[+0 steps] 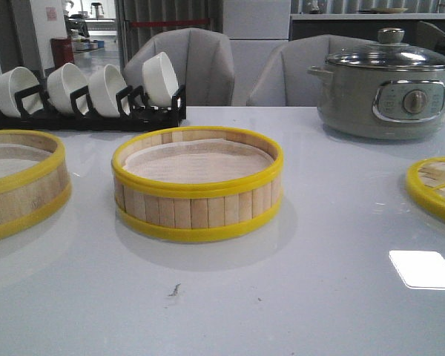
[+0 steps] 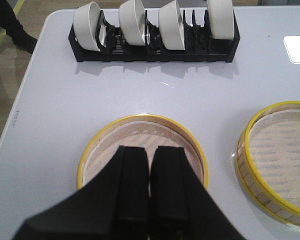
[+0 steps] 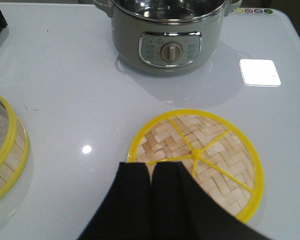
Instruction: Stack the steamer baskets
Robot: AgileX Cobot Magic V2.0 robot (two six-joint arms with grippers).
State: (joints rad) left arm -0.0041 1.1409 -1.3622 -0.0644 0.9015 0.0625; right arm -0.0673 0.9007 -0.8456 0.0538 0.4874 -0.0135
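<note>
Two steamer baskets stand apart on the white table. One steamer basket (image 1: 196, 200) sits at the centre, the other steamer basket (image 1: 18, 189) is cut off by the left edge of the front view. Both have bamboo-slat walls, yellow rims and a pale liner. My left gripper (image 2: 150, 152) hangs shut and empty above the left basket (image 2: 145, 118), and the centre basket (image 2: 242, 150) lies off to one side. My right gripper (image 3: 151, 167) is shut with nothing in it, over the rim of the woven lid (image 3: 205, 150). Neither gripper shows in the front view.
A black rack of white bowls (image 1: 89, 96) stands at the back left. A grey-green electric pot (image 1: 386, 89) with a glass lid stands at the back right. The flat woven lid (image 1: 437, 185) lies at the right edge. The table edge (image 2: 20, 110) runs near the left basket.
</note>
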